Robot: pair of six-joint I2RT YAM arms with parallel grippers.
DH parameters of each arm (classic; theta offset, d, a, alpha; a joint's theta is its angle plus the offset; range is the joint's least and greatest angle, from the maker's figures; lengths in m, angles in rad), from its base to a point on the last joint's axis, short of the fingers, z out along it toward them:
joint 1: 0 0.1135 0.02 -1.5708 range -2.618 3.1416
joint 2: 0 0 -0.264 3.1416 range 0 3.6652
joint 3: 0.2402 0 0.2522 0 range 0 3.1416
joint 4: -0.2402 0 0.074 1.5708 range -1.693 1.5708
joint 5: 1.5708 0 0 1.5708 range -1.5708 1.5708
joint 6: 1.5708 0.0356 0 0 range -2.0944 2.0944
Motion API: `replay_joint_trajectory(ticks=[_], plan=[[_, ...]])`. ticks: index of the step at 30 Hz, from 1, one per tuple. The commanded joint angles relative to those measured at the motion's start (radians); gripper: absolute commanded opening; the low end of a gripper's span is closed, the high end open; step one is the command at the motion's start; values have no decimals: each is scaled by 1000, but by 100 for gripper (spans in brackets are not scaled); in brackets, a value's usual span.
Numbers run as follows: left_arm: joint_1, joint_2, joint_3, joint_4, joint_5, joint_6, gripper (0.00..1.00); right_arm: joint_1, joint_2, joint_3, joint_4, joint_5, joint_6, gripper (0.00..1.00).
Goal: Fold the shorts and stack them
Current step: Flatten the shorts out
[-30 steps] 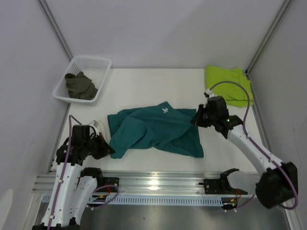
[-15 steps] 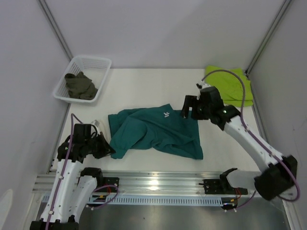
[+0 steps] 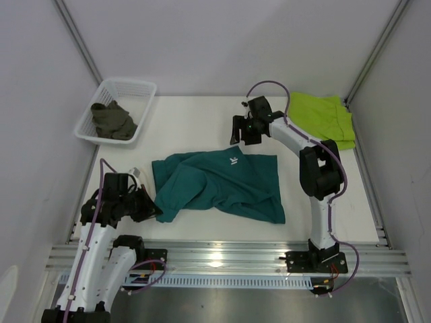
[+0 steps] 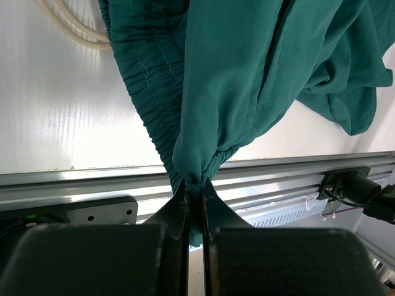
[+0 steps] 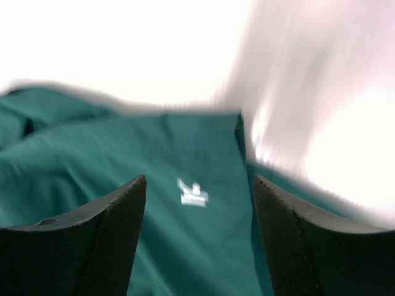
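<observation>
1. The left arm is bent low at the near left corner of the counter (image 3: 202, 121). The left fingers (image 4: 196, 200) are clenched on a bunched bit of the elastic waistband of the teal shorts (image 3: 222, 185).
2. The right arm reaches far forward over the middle of the counter, with its elbow high and its wrist above the far edge of the teal shorts. The right fingers (image 3: 242, 133) stand apart and grasp nothing. In the right wrist view the cloth and its white logo (image 5: 192, 192) show between them, somewhat blurred.
3. The teal shorts lie in the middle of the counter, spread out but wrinkled. The logo is near the far edge, and the near left corner is gathered to a point at the left fingers. A cream drawstring (image 4: 68, 31) lies on the counter just beside the waistband.
4. The lime-green pair (image 3: 323, 120) lies at the far right corner, well apart from the teal shorts.
5. The dark olive pair (image 3: 113, 120) lies crumpled inside a white basket (image 3: 128, 86) at the far left.
</observation>
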Motion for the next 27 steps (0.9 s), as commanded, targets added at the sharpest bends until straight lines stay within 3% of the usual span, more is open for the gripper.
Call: replay_joint_trajectory(ticks=[1, 8, 20, 23, 26, 27], plan=[[-8, 4, 39, 21, 22, 8, 0, -7, 64, 115, -24, -33, -22, 71], [-6, 16, 36, 27, 26, 8, 0, -10, 176, 174, -10, -44, -19, 64], [-8, 35, 42, 38, 31, 11, 0, -18, 225, 141, 54, -100, -128, 65], [-8, 38, 44, 38, 29, 13, 1, -17, 239, 144, 53, -120, -145, 53], [-8, 42, 47, 40, 28, 13, 0, -17, 215, 122, 74, -136, -150, 26], [-8, 44, 51, 40, 28, 13, 1, -17, 196, 83, 93, -137, -148, 23]])
